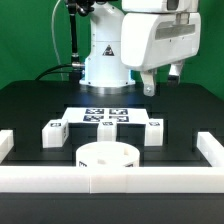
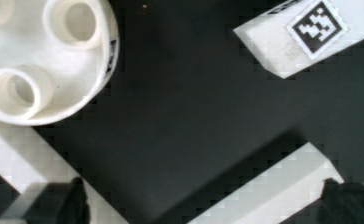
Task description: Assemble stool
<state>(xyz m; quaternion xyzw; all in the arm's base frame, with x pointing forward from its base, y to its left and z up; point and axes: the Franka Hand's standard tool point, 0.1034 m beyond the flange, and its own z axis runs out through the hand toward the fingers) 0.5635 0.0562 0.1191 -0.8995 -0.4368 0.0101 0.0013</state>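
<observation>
The round white seat [image 1: 105,157] lies flat near the front rail with its sockets facing up. In the wrist view it [image 2: 37,60] shows three round sockets. Three white block legs with tags lie on the black table: one at the exterior view's left [image 1: 53,130], one in the middle [image 1: 109,129] and one at the right [image 1: 152,128]. One tagged leg [image 2: 312,35] shows in the wrist view. My gripper [image 1: 160,80] hangs high above the table at the exterior view's right, open and empty. Its dark fingertips [image 2: 54,205] stand wide apart around the gripper's middle [image 2: 200,205].
The marker board [image 1: 105,115] lies behind the legs. White border rails run along the front [image 1: 110,181], left [image 1: 6,145] and right [image 1: 209,150]. A rail [image 2: 250,185] crosses the wrist view below the fingers. The robot base [image 1: 103,60] stands at the back.
</observation>
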